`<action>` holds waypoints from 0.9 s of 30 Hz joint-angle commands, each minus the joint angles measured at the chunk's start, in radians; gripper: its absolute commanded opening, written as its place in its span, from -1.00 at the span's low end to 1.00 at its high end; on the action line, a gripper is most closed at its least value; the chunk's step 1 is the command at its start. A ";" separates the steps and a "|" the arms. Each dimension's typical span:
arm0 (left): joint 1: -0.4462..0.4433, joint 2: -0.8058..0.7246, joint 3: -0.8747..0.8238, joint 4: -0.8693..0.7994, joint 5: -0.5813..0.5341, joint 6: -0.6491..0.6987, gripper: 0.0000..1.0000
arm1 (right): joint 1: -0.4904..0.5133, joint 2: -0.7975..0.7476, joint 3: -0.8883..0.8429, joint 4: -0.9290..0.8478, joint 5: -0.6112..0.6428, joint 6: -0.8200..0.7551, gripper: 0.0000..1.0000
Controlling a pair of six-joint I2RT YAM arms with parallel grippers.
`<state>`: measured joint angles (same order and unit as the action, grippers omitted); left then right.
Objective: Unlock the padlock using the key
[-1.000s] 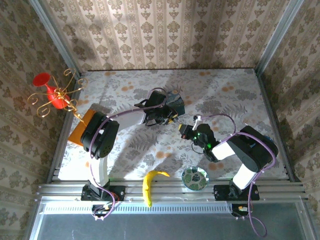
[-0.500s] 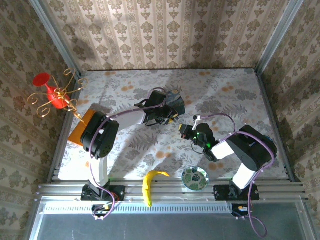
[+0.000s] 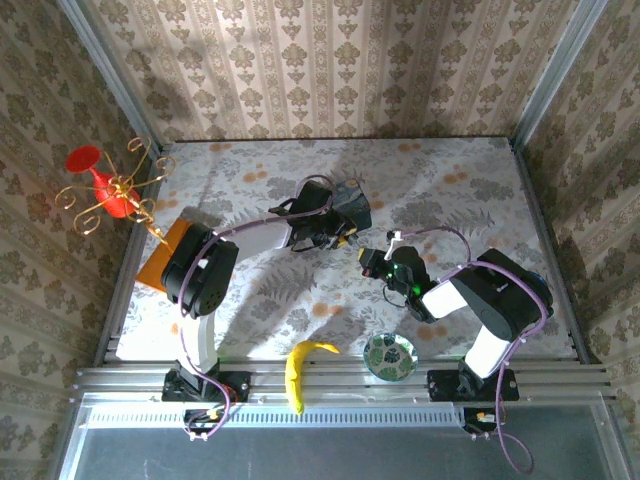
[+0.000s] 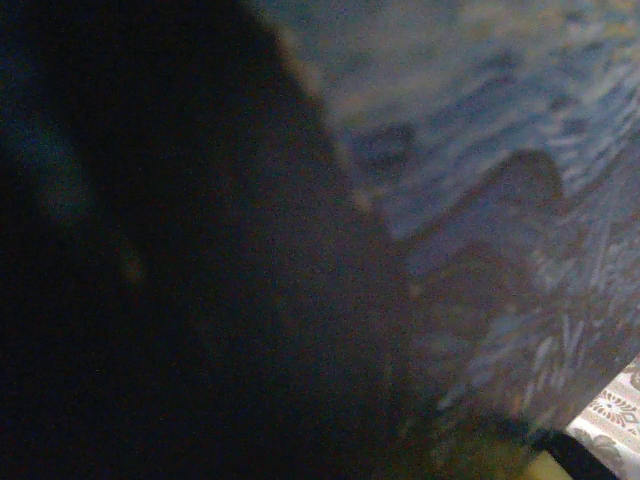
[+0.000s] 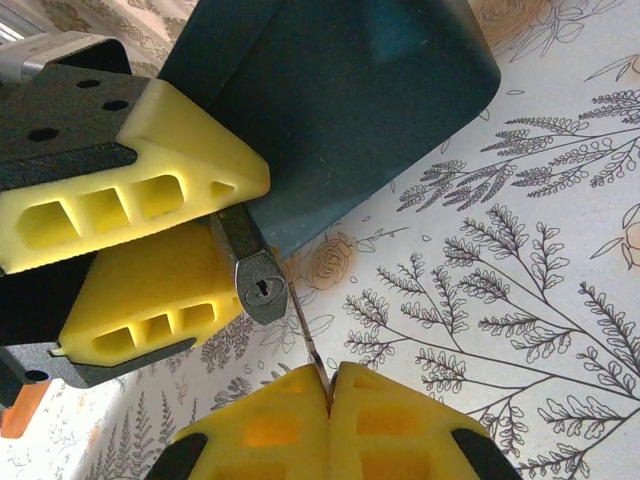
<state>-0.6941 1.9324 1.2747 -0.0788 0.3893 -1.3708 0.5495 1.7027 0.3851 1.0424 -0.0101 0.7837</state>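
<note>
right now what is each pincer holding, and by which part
Left pincer grips the padlock by its body, keyhole end sticking out. Right pincer pinches the key by its rear end, blade exposed.

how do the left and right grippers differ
The left gripper holds its fingers apart around the padlock; the right gripper presses its fingers together on the thin key. The left gripper is beside the blue box; the right gripper is apart from it. Both have yellow fingers.
</note>
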 commanded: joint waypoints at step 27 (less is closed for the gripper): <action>-0.009 -0.003 -0.010 0.003 0.065 -0.067 -0.93 | -0.013 -0.006 0.031 0.019 -0.024 -0.026 -1.00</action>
<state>-0.6941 1.9324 1.2747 -0.0734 0.3969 -1.3785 0.5392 1.6897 0.3996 1.0393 -0.0143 0.7799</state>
